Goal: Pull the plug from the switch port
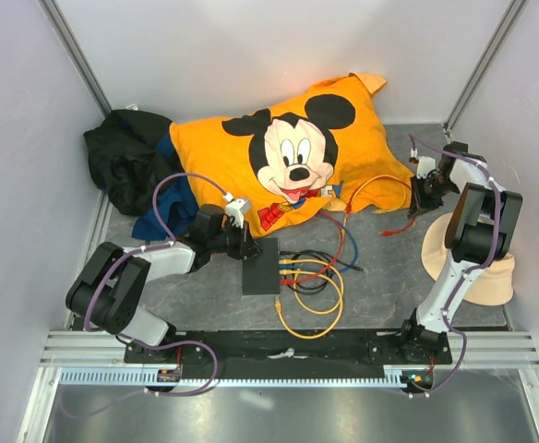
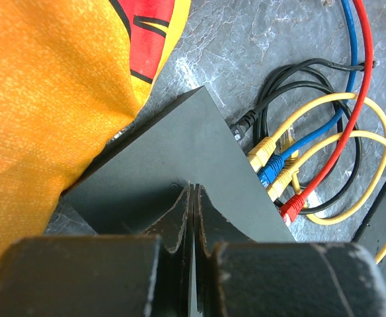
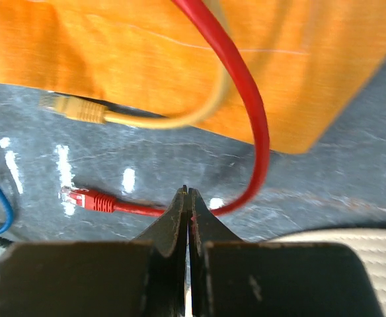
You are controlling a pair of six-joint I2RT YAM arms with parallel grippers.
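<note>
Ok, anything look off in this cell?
The orange Mickey cloth sprawls across the table and lies against the switch. A red plug and a yellow plug lie loose near the cloth's edge, connected to nothing.

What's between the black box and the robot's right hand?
The top view shows a tangle of coloured cables between the switch and the right gripper, with a loose red plug nearest the gripper.

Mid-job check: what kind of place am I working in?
Probably a lab robot test cell: plain white walls in aluminium framing, a grey stone-look tabletop, and staged props, a switch with coloured cables beside an orange Mickey Mouse cloth.
</note>
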